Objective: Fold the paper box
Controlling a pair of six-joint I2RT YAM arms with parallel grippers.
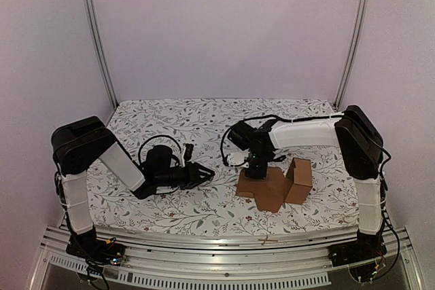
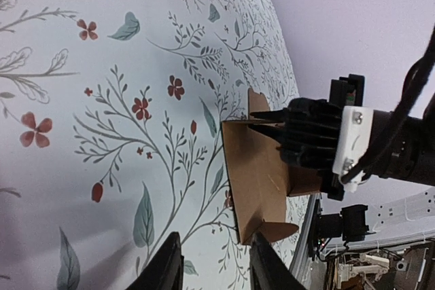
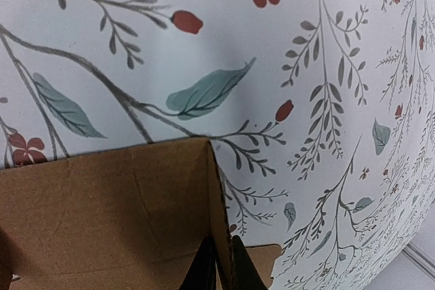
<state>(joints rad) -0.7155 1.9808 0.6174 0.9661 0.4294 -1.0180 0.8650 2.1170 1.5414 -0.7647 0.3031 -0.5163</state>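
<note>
The paper box is brown cardboard, partly folded, lying right of centre on the table with several joined panels standing up at its right end. My right gripper comes down onto the box's left part. In the right wrist view its fingertips pinch an upright wall of the paper box. My left gripper hovers left of the box, pointing at it, apart from it. In the left wrist view its fingers stand open with nothing between them, and the paper box lies just ahead, with a rounded flap near the right finger.
A floral cloth covers the table. Metal posts rise at the back corners against white walls. An aluminium rail runs along the near edge between the arm bases.
</note>
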